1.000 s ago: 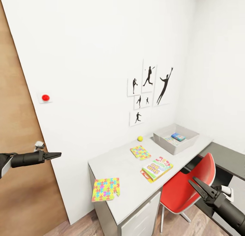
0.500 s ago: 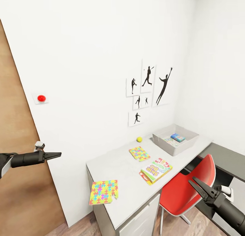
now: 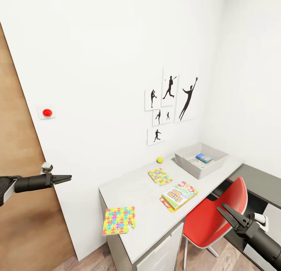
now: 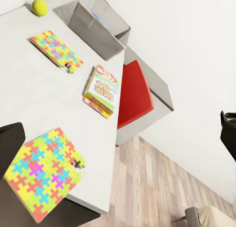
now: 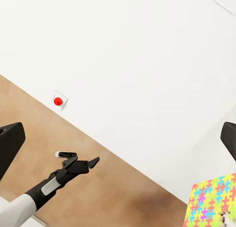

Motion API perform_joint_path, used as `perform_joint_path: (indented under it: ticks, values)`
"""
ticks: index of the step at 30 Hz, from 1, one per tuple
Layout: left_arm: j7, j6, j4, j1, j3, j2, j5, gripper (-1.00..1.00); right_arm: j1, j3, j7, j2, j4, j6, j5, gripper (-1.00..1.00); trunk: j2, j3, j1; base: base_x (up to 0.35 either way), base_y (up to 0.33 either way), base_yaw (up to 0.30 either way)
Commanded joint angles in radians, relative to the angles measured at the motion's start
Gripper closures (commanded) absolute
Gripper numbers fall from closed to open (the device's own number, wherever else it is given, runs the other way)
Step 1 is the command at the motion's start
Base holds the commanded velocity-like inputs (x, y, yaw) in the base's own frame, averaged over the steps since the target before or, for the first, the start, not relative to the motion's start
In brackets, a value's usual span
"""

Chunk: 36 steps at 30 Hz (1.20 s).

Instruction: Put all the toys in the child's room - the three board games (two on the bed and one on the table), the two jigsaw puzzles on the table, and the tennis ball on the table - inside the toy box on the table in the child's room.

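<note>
Table (image 3: 150, 208): pale grey top along the white wall, white drawer unit under its near end; a red chair (image 3: 212, 218) tucked in at its front edge.
Toy box (image 3: 186, 163): light grey bin at the far end of the table, near the room's corner; a small blue item and some printed card lie inside, too small to name with certainty.
Tennis ball (image 3: 159, 160): yellow-green, on the table close to the wall, just beside the toy box, apart from it.
Far jigsaw puzzle (image 3: 160, 176): flat on the tabletop between the ball and the board game; touching neither.
Near jigsaw puzzle (image 3: 119, 220): flat at the near end of the table, one corner overhanging the edge; well apart from the other toys.
Board game (image 3: 178, 194): white-and-green-topped box with purple lettering and yellow sides, lying flat near the table's front edge, just beside the chair's back.
Left gripper (image 3: 67, 178): held in the air in front of the wood-panel door (image 3: 23, 208), well apart from the table; fingers spread wide open, nothing between them.
Right gripper (image 3: 228, 214): low in front of the red chair; fingers spread wide in a V, holding nothing.
Wall: black sports-silhouette pictures (image 3: 171, 103) above the table; a red round button (image 3: 47, 112) near the door.
Floor (image 4: 162, 187): wood planks, seen in the left wrist view beyond the table's edge.
</note>
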Motion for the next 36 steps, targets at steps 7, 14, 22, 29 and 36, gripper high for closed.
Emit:
perform_joint_path:
  ticks: [7, 14, 22, 29, 36]
  values:
    - [0.065, 0.015, 0.018, 0.000, -0.006, -0.027, 0.008, -1.00, 0.000, -0.002, 0.004, -0.001, 0.000, 0.009, -0.005, -1.00, -0.050, -0.022, 0.027, 0.000, 0.000, 0.000]
    - [0.126, 0.024, 0.051, 0.000, -0.006, -0.039, 0.009, -1.00, 0.000, -0.005, 0.004, -0.001, 0.001, 0.010, -0.007, -1.00, -0.099, -0.044, 0.054, 0.000, 0.000, 0.000]
    - [0.199, 0.026, 0.105, 0.007, -0.006, -0.044, 0.011, -1.00, 0.000, -0.039, 0.003, -0.001, 0.002, 0.013, -0.007, -1.00, -0.155, -0.069, 0.085, 0.000, 0.000, 0.000]
    - [0.324, 0.025, 0.139, 0.025, -0.001, -0.090, 0.014, -1.00, 0.000, -0.050, 0.003, -0.001, 0.003, 0.015, -0.008, -1.00, -0.176, -0.079, 0.096, 0.000, 0.000, 0.000]
    - [0.354, 0.026, 0.144, 0.035, 0.003, -0.103, 0.014, -1.00, 0.000, -0.069, 0.005, -0.002, 0.005, 0.017, -0.010, -1.00, -0.176, -0.079, 0.096, 0.000, 0.000, 0.000]
